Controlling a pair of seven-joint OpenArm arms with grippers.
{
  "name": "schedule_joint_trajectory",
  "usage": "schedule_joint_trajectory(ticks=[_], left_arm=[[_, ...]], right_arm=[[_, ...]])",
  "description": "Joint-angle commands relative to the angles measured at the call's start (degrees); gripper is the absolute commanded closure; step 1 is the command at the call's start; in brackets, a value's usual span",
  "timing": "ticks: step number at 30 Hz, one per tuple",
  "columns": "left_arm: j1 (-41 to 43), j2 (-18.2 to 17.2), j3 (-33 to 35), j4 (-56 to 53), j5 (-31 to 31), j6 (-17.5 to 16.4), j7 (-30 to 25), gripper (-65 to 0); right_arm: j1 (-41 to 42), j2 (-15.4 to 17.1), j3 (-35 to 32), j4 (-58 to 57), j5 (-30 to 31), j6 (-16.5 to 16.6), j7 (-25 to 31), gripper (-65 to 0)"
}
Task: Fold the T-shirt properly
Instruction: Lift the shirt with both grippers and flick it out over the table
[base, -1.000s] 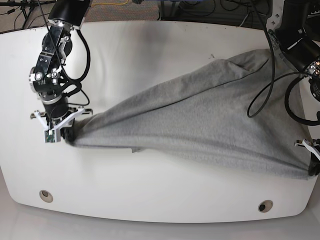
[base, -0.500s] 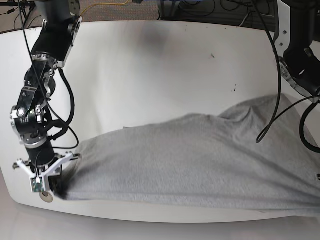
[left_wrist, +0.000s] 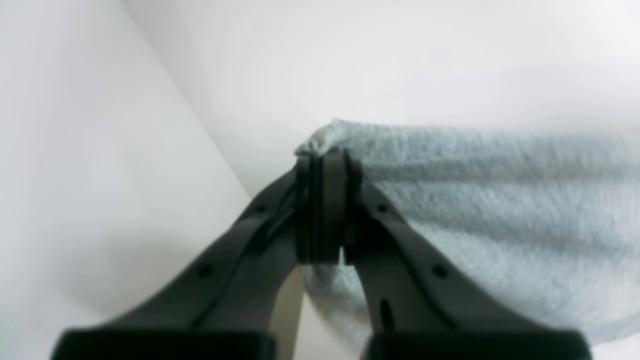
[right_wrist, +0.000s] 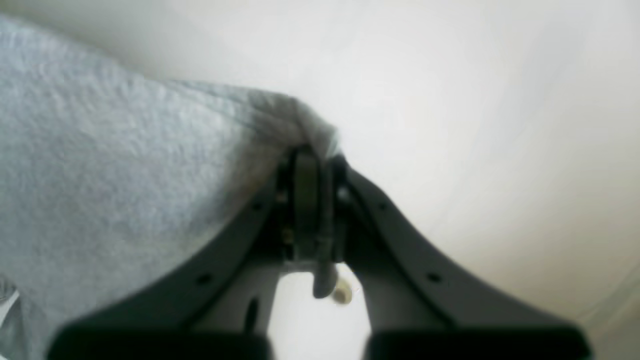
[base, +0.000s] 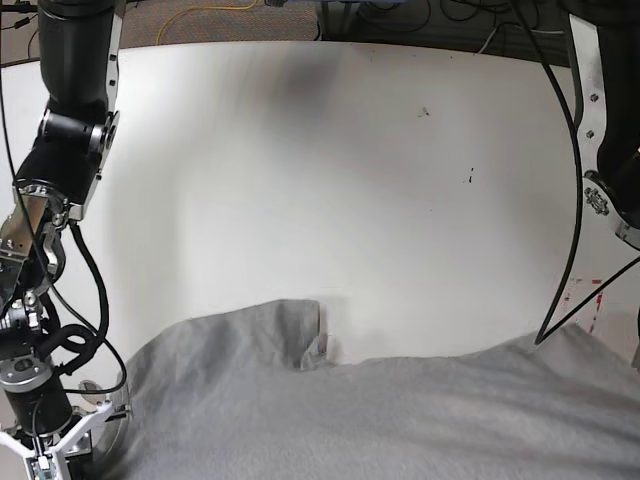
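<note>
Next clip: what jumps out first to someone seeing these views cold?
The grey T-shirt spreads across the table's near edge, filling the bottom of the base view. Each wrist view shows a black pincer shut on a bunched corner of it: the left pincer and the right pincer.

T-shirt (base: 380, 420): lower part cut off by the base view's bottom edge; printed letters and neck tag not discernible.
Left gripper (left_wrist: 325, 165): outside the base view; wrist view blurred.
Right gripper (right_wrist: 312, 160): tips below the base view's edge.
Table (base: 330, 180): near edge hidden under cloth.
</note>
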Motion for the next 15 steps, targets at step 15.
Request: schedule_joint_trajectory(ticks=[15], left_arm=[[8.45, -1.07, -2.36, 1.79, -0.38, 0.12, -0.65, 0.0]], right_arm=[[-10.09, 1.47, 2.27, 7.77, 0.25, -0.11, 1.18, -0.2]])
